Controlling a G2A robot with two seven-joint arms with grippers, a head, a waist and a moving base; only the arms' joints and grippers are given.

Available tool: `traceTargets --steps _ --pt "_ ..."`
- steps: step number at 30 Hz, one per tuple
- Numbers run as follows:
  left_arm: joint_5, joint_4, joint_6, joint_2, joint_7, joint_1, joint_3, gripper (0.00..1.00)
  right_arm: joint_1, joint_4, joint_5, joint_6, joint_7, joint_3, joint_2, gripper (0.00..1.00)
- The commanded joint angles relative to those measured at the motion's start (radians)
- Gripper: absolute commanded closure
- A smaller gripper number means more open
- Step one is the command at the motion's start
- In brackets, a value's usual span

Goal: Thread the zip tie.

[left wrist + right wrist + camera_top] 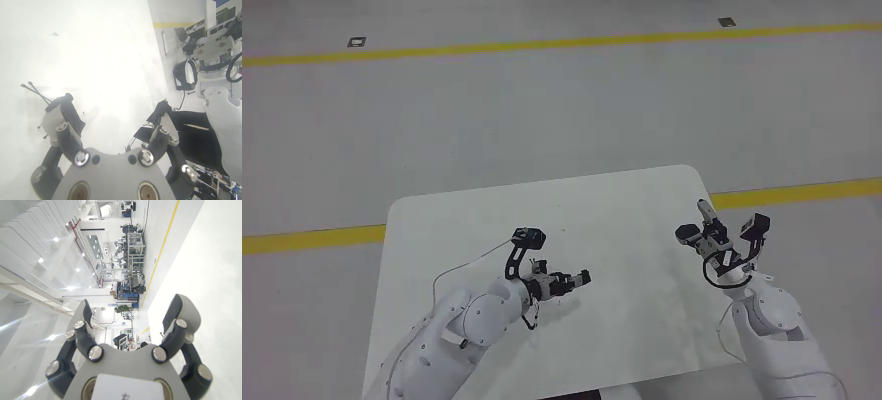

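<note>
I keep left tool [116, 100] wide over worktop [94, 56] for pickup, zip ties [36, 92] just outside one finger; right tool [131, 300] wide, aside, probably waiting.

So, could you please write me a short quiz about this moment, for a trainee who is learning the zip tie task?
1. True or false: the left gripper is shut on a zip tie.
2. How many black zip ties lie on the table beside the left gripper? A: one. B: two. C: four.
3. Fill in the word: the right gripper holds nothing and its fingers are ____.

Key:
1. False; it is open and holds nothing.
2. B.
3. Open.
</note>
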State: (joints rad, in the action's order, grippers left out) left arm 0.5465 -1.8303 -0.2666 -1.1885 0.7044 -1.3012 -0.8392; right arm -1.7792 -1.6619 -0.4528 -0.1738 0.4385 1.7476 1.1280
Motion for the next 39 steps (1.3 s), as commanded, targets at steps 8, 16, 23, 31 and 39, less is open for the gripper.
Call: traceTargets --steps 8,16,23,31,39 --pt "0.144 0.090 -0.073 -0.014 0.014 0.032 0.041 0.00 0.000 0.000 0.000 0.000 0.000 0.000 0.000 0.00" --pt "0.170 0.092 -0.073 -0.016 0.022 0.035 0.044 0.00 0.000 0.000 0.000 0.000 0.000 0.000 0.000 0.00" --pt "0.129 0.107 -0.070 -0.019 0.015 0.037 0.036 0.00 0.000 0.000 0.000 0.000 0.000 0.000 0.000 0.00" --pt "0.136 0.110 -0.066 -0.019 0.017 0.037 0.039 0.00 0.000 0.000 0.000 0.000 0.000 0.000 0.000 0.00" --pt "0.065 0.154 -0.073 -0.030 0.038 0.067 0.050 0.56 0.000 0.000 0.000 0.000 0.000 0.000 0.000 0.00"
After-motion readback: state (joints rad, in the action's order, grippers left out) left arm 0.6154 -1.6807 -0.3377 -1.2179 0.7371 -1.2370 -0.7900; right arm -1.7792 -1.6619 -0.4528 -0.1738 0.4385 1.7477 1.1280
